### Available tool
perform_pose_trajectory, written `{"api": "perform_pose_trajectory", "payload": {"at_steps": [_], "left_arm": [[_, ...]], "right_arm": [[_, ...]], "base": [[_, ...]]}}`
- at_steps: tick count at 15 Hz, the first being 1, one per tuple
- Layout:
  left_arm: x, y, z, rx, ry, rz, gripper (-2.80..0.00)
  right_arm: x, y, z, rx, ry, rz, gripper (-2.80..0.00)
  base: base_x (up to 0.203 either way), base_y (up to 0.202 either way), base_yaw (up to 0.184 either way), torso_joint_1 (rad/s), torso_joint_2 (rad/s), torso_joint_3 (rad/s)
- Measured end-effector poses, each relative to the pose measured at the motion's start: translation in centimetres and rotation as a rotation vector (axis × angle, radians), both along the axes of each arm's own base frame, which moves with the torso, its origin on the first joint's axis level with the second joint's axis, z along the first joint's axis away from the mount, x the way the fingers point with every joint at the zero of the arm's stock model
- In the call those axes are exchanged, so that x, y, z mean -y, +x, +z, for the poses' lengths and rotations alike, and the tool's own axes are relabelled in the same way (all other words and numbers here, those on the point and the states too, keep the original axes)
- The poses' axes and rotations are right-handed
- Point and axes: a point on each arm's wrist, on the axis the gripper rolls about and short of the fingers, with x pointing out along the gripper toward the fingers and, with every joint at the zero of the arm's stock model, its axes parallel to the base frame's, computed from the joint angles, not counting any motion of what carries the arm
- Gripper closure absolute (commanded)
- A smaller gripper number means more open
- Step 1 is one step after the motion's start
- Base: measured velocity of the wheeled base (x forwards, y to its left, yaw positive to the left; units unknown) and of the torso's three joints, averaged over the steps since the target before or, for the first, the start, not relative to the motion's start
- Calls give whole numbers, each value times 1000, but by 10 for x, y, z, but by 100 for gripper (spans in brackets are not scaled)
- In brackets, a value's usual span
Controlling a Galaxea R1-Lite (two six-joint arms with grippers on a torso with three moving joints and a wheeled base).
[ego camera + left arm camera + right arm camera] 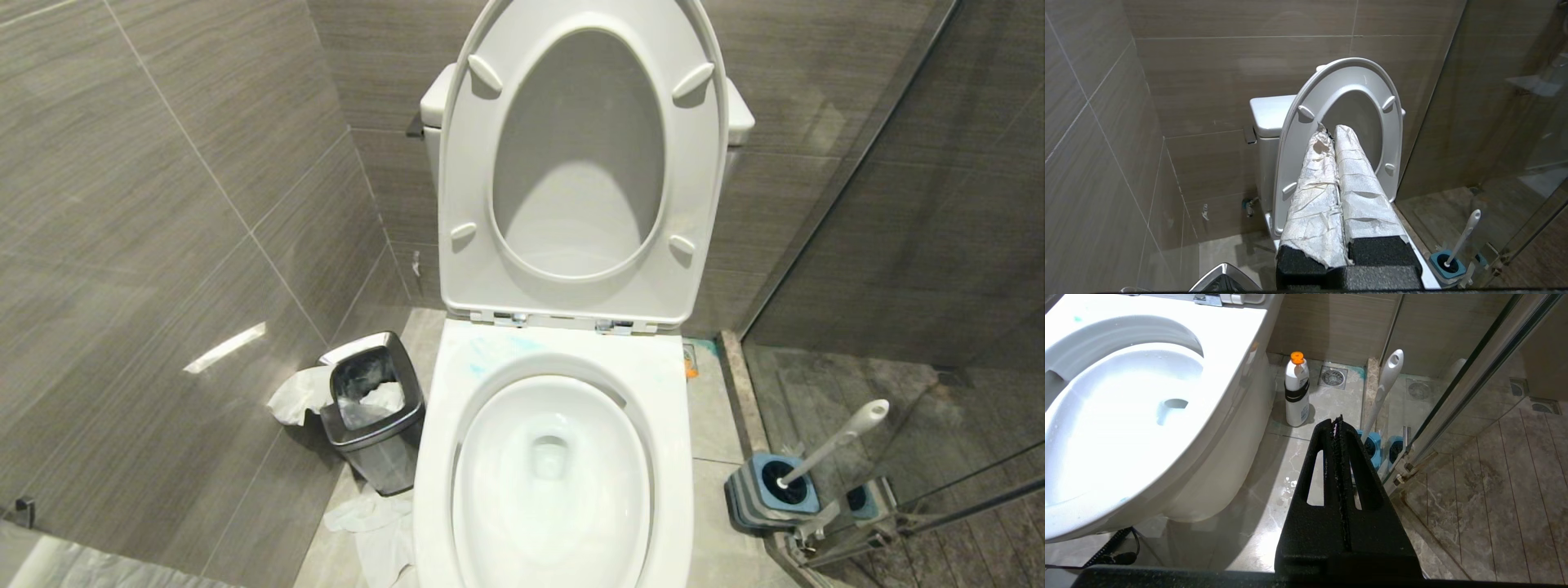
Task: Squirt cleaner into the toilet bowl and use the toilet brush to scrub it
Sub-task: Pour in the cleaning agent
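Note:
The white toilet bowl (551,469) (1122,412) stands open, seat and lid (581,163) (1347,106) raised against the tank. The cleaner (1296,392), a white bottle with an orange cap, stands on the floor beside the bowl's right side. The toilet brush (833,445) (1462,237) (1384,392) leans in its blue holder (771,490) by the glass door. My left gripper (1329,130), its fingers wrapped in white tape, is shut and empty, held up facing the raised seat. My right gripper (1337,420) is shut and empty above the floor, short of the brush holder.
A small steel waste bin (371,412) with crumpled paper stands left of the toilet, more paper (375,527) on the floor by it. A glass shower partition (898,269) and its metal frame (1470,375) close off the right. Tiled walls stand behind and left.

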Motion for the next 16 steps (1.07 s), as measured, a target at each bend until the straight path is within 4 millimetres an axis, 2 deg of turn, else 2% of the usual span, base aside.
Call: {"api": "perform_pose_trajectory", "payload": {"at_steps": [4, 10, 13, 16], "left_arm": [[0, -40, -27, 35, 6, 35, 0], [4, -91, -79, -39, 41, 86, 0], [5, -109, -100, -24, 42, 109, 0], [5, -116, -116, -1, 63, 140, 0]], "right_arm": [[0, 0, 0, 0, 0, 0, 0], [0, 0, 0, 0, 0, 0, 0], [0, 0, 0, 0, 1, 0, 0], [0, 0, 0, 0, 0, 0, 0]], "base": [[0, 0, 0, 0, 0, 0], [0, 0, 0, 0, 0, 0], [0, 0, 0, 0, 0, 0], [0, 0, 0, 0, 0, 0]]}}
